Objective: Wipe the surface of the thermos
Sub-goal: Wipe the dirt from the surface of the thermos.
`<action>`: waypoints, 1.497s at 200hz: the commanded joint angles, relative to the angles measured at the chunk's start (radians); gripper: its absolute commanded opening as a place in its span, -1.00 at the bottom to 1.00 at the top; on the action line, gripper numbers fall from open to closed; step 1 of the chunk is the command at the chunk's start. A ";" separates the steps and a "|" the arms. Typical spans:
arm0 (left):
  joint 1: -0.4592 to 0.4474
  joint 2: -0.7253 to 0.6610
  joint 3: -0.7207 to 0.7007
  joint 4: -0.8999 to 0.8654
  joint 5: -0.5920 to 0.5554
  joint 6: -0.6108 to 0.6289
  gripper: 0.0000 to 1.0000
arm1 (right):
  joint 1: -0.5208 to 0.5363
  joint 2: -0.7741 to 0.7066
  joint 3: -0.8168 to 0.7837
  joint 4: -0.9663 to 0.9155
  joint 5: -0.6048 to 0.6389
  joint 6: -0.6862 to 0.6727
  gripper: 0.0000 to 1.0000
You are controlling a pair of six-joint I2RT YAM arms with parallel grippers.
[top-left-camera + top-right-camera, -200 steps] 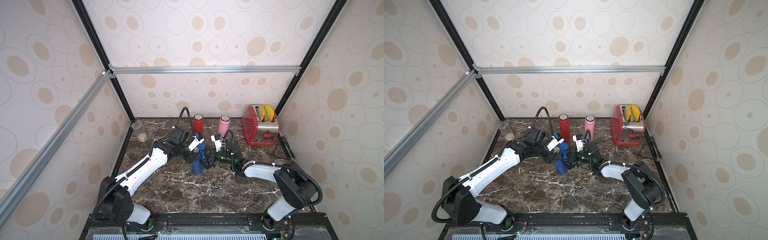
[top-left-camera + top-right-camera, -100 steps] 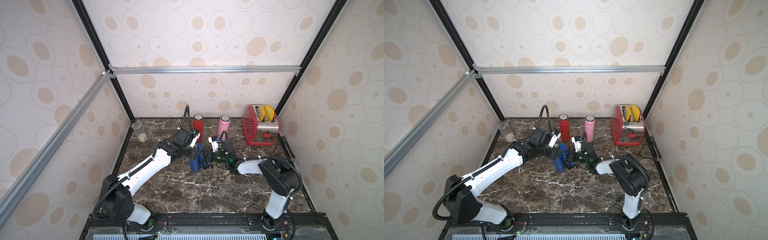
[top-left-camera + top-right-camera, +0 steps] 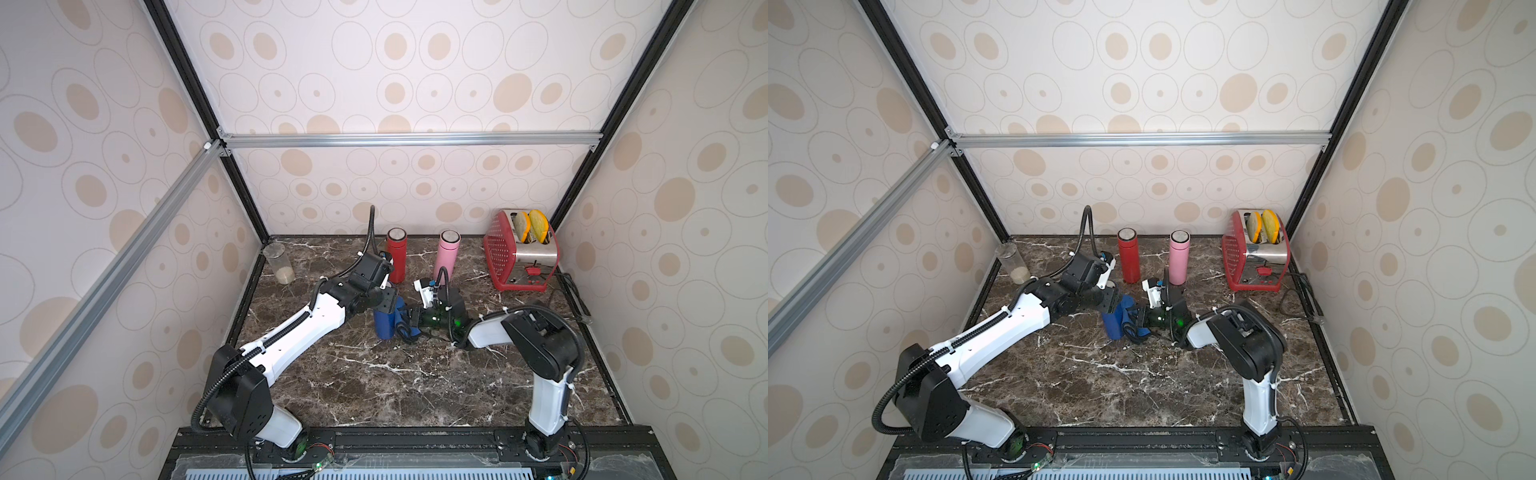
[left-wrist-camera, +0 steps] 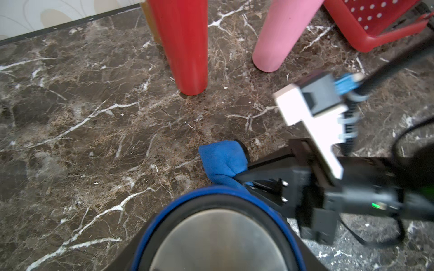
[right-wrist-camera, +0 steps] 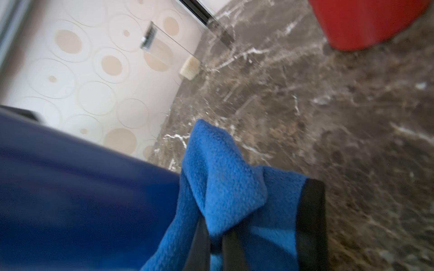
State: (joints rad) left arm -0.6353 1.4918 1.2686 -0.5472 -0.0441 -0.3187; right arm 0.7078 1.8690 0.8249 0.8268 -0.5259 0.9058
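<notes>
A dark blue thermos [image 3: 382, 326] [image 3: 1112, 325] stands mid-table, tilted. My left gripper [image 3: 384, 302] [image 3: 1111, 301] is shut on its upper end from above. In the left wrist view its steel lid [image 4: 220, 239] fills the space between the jaws. My right gripper [image 3: 410, 322] [image 3: 1140, 320] comes in low from the right, shut on a blue cloth [image 3: 402, 319] [image 3: 1133, 316]. The cloth [image 5: 223, 176] lies pressed against the thermos wall [image 5: 82, 199], with a fold sticking out past the black fingers [image 5: 203, 246]. The same fold of cloth [image 4: 223, 159] shows beside the thermos rim.
A red bottle [image 3: 396, 255] and a pink bottle [image 3: 448, 255] stand just behind the grippers. A red toaster [image 3: 519, 253] with bread sits at the back right, its cable [image 3: 575, 291] along the right wall. A glass jar [image 3: 279, 262] stands at the back left.
The right arm's elbow has risen and swung inward, and its gripper has carried the cloth leftward along the thermos. The left wrist has shifted slightly toward the back. Both grips are unchanged.
</notes>
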 commanded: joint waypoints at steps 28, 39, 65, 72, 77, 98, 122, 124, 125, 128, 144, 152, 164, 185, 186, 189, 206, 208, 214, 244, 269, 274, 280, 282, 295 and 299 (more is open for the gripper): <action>-0.012 -0.016 0.023 0.176 0.002 -0.086 -1.00 | 0.056 -0.133 0.070 -0.074 -0.102 -0.039 -1.00; -0.013 -0.015 0.023 0.174 0.004 -0.087 -1.00 | 0.058 -0.110 0.072 -0.080 -0.097 -0.043 -1.00; -0.013 -0.004 0.031 0.172 0.022 -0.092 -1.00 | 0.062 -0.009 0.060 -0.018 -0.091 -0.022 -1.00; -0.012 -0.002 0.032 0.173 0.026 -0.094 -1.00 | 0.062 0.022 0.055 0.006 -0.089 -0.014 -1.00; -0.012 0.001 0.034 0.171 0.028 -0.095 -1.00 | 0.062 0.046 0.053 0.020 -0.087 -0.008 -1.00; -0.013 0.006 0.035 0.172 0.025 -0.097 -1.00 | 0.061 0.138 0.057 0.052 -0.083 0.003 -1.00; -0.012 0.014 0.038 0.173 0.023 -0.100 -1.00 | 0.059 0.211 0.068 0.092 -0.096 0.026 -1.00; -0.012 0.014 0.038 0.173 0.022 -0.100 -1.00 | 0.060 0.215 0.070 0.094 -0.096 0.027 -1.00; -0.012 0.015 0.038 0.173 0.022 -0.100 -1.00 | 0.060 0.216 0.070 0.095 -0.096 0.027 -1.00; -0.013 0.016 0.040 0.173 0.023 -0.100 -1.00 | 0.060 0.219 0.071 0.095 -0.098 0.028 -1.00; -0.011 0.026 0.051 0.167 0.023 -0.100 -1.00 | 0.057 0.210 0.068 0.079 -0.100 0.017 -1.00; -0.010 0.031 0.061 0.161 0.025 -0.099 -1.00 | 0.055 0.187 0.060 0.059 -0.098 0.002 -1.00; -0.003 0.040 0.079 0.148 0.036 -0.100 -1.00 | 0.054 0.137 0.047 -0.003 -0.092 -0.033 -1.00; 0.030 0.073 0.138 0.099 0.103 -0.100 -1.00 | 0.057 0.010 0.029 -0.184 -0.083 -0.140 -1.00; 0.032 0.074 0.141 0.096 0.106 -0.101 -1.00 | 0.058 0.005 0.027 -0.192 -0.081 -0.147 -1.00; 0.037 0.079 0.150 0.085 0.113 -0.100 -1.00 | 0.059 -0.017 0.022 -0.217 -0.074 -0.166 -1.00; 0.066 0.099 0.201 0.038 0.159 -0.083 -1.00 | 0.066 -0.147 0.008 -0.405 -0.029 -0.283 -1.00; 0.069 0.100 0.206 0.033 0.161 -0.079 -1.00 | 0.067 -0.163 0.008 -0.427 -0.022 -0.296 -1.00; 0.076 0.104 0.221 0.020 0.171 -0.070 -1.00 | 0.073 -0.207 0.010 -0.499 -0.006 -0.347 -1.00; 0.109 0.139 0.328 -0.095 0.197 -0.005 -1.00 | 0.120 -0.389 0.069 -0.881 0.121 -0.608 -1.00; 0.113 0.175 0.409 -0.197 0.203 0.049 -1.00 | 0.156 -0.488 0.088 -1.035 0.222 -0.769 -1.00; 0.114 0.181 0.420 -0.210 0.205 0.056 -1.00 | 0.164 -0.506 0.090 -1.057 0.244 -0.798 -1.00; 0.113 0.189 0.431 -0.225 0.207 0.066 -1.00 | 0.178 -0.526 0.089 -1.076 0.278 -0.835 -1.00; 0.113 0.191 0.433 -0.229 0.208 0.068 -1.00 | 0.185 -0.533 0.090 -1.080 0.295 -0.849 -1.00; 0.114 0.209 0.451 -0.257 0.221 0.085 -1.00 | 0.227 -0.568 0.096 -1.106 0.389 -0.927 -1.00; 0.114 0.215 0.458 -0.266 0.228 0.091 -1.00 | 0.240 -0.576 0.097 -1.113 0.414 -0.953 -1.00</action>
State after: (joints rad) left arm -0.5270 1.6779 1.6566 -0.7250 0.1410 -0.2897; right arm 0.8883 1.3426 0.9005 -0.1173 -0.2932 0.1959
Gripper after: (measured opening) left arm 0.660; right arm 0.071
